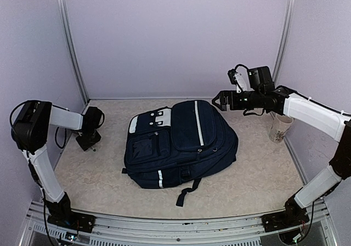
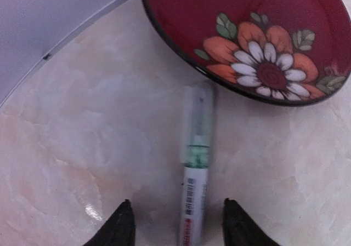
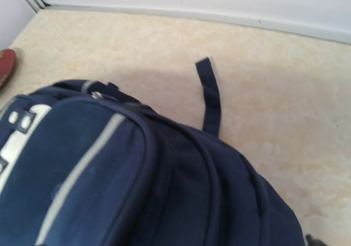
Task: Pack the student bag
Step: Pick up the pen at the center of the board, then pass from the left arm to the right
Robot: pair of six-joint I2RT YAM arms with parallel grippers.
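**Bag under my right gripper, marker between my left fingers**

Closest to my right wrist camera is the student bag (image 3: 137, 186), filling the lower part of that view. It lies flat on the pale marbled table (image 1: 258, 175), front side up, below and just ahead of my right gripper (image 1: 216, 100). From above, the bag sits between my two arms, its white stripe running along the front panel. One dark strap (image 3: 211, 98) trails off its edge onto the table ahead of my right gripper.

My right gripper hangs in the air over the bag's edge and touches nothing. Its jaws stand spread: from above they show as two separate prongs, and my wrist view catches only one dark tip in the bottom corner.

Ahead of my left gripper (image 2: 180, 224) is a dark red bowl (image 2: 258, 38) painted with a white and orange flower. A pale cup (image 1: 281, 128) stands on the table under my right forearm, near the side wall.

My left fingertips (image 2: 123, 227) are apart and low over the table. A marker (image 2: 194, 169) lies between them, pointing away towards the bowl, its far end just short of the rim. Neither fingertip touches it.
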